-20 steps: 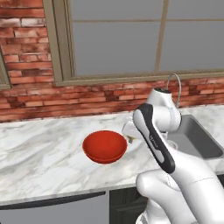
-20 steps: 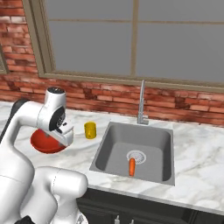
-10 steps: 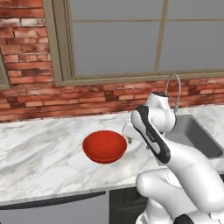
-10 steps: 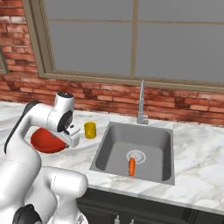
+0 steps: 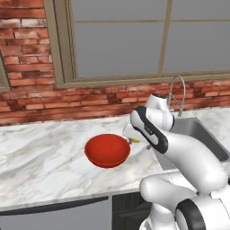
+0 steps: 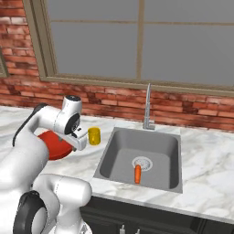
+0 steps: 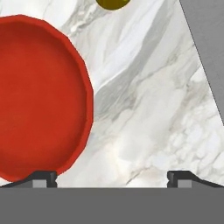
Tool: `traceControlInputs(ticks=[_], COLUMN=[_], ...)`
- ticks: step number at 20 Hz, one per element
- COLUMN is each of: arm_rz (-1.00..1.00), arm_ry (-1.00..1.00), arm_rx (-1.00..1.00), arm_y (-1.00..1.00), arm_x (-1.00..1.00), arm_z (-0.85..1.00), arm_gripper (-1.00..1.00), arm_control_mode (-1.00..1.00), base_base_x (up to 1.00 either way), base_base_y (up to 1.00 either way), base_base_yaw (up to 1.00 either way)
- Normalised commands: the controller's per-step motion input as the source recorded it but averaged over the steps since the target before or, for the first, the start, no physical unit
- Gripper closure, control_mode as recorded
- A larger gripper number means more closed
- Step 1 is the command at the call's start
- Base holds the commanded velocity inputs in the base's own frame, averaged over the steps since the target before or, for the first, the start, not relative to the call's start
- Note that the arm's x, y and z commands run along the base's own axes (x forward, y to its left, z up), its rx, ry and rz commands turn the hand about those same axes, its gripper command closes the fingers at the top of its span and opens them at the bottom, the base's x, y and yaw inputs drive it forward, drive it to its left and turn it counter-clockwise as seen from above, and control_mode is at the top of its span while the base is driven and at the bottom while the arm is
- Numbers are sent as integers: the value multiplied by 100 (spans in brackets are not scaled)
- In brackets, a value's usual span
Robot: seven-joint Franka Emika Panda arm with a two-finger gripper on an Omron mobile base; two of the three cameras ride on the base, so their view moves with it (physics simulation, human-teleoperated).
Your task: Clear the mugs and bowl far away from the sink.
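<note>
Gripper [image 7: 112,177], fingers spread and empty, hovers above bare counter between red bowl [image 7: 39,96] at frame left and sink [image 6: 141,155]. Yellow mug [image 6: 94,135] sits beyond. Likely approaching; next, centre over one item.

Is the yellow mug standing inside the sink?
No, the yellow mug stands on the marble counter, just outside the sink on the bowl's side.

A yellow mug [image 6: 94,135] stands between the red bowl [image 6: 56,144] and the sink [image 6: 141,157].
</note>
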Motion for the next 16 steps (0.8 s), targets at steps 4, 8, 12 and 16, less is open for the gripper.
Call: traceControlInputs(ticks=[4, 8, 12, 16], arm_rz=[4, 9, 8, 9], arm_ry=[0, 0, 0, 0], arm_rx=[-2, -9, -5, 0], arm_y=[11, 18, 4, 0], arm_x=[25, 29, 22, 17], arm_z=[-24, -21, -19, -31], arm_gripper=[-100, -100, -100, -100], arm_control_mode=[-100, -100, -100, -100], base_base_x=[0, 0, 0, 0], base_base_y=[0, 0, 0, 0], base_base_yaw=[0, 0, 0, 0])
